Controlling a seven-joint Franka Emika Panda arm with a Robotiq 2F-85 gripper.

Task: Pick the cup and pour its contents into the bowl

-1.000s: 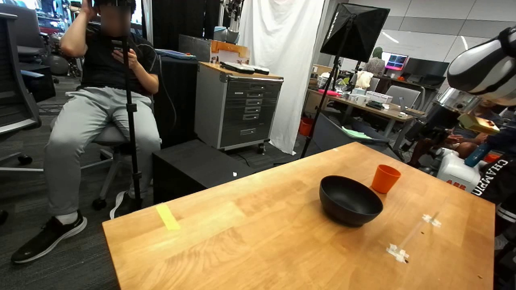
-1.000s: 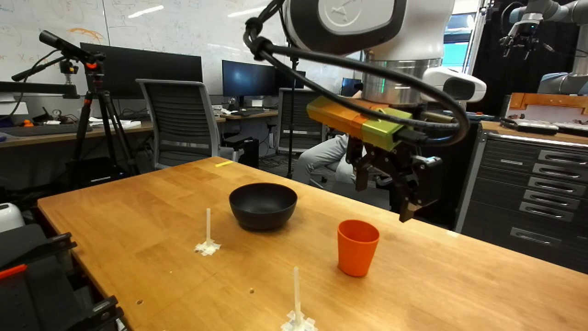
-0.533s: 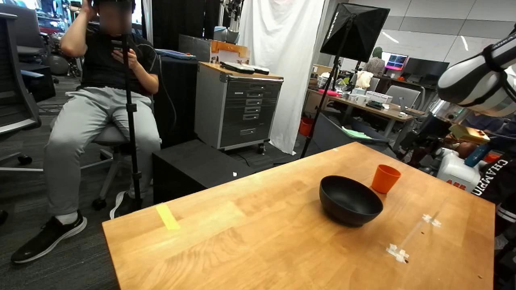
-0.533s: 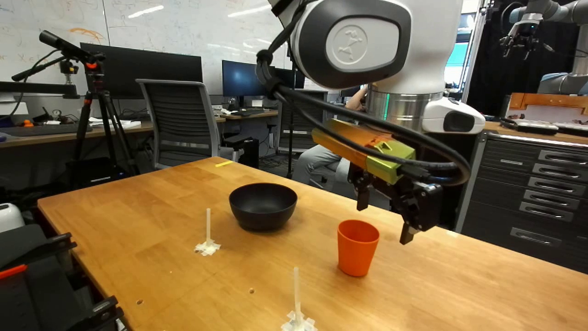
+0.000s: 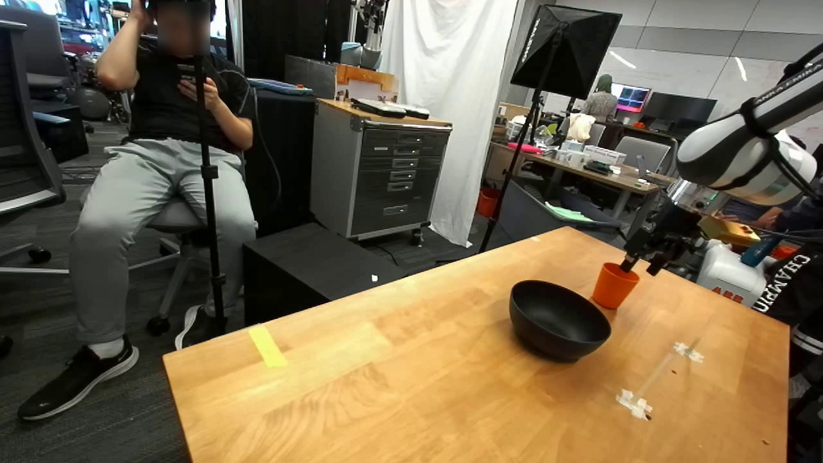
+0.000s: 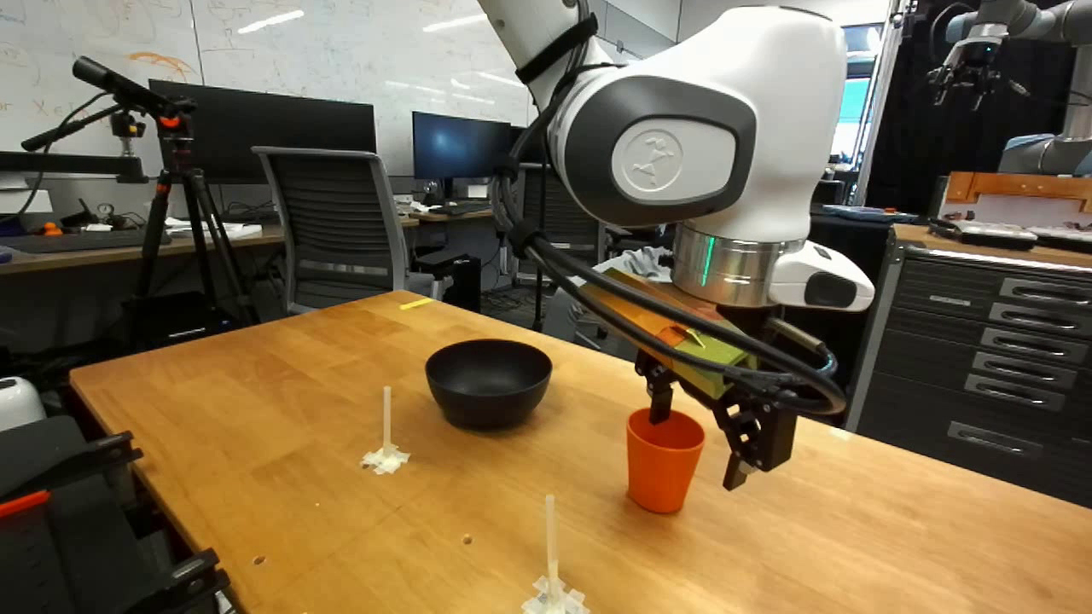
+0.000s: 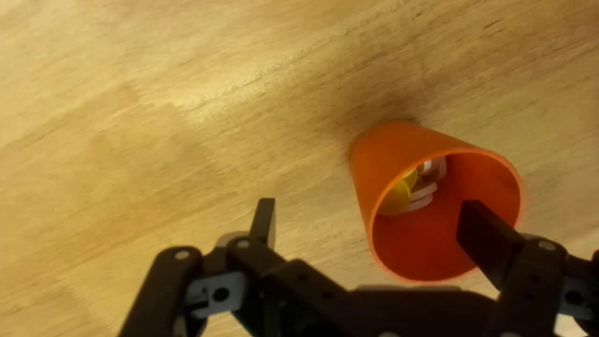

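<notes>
Upright on the wooden table stands the orange cup (image 6: 657,479), also visible in the wrist view as a tapered cup (image 7: 388,152). Inside it lie the contents, several pale pieces (image 7: 423,195) and yellow discs (image 7: 397,195). The black bowl (image 5: 546,334) sits close to the cup in both exterior views; its visible inside shows nothing. My gripper (image 7: 369,201) is open and tilted, low at the cup. One finger (image 7: 486,238) overlaps the cup's mouth; whether its tip dips below the rim I cannot tell. The opposite finger (image 7: 264,220) stands outside, apart from the cup wall.
Two thin pale sticks (image 6: 388,418) rise from the table on taped bases, the nearer stick (image 6: 551,537) in front of the cup. Yellow tape (image 5: 267,346) marks the table's far end. The table edge (image 6: 853,439) runs behind the gripper. A loose black cable (image 6: 665,328) hangs along the arm.
My gripper has come down towards the cup, staying open, and one finger now overlaps the cup's mouth. The cup and the bowl have not moved.
</notes>
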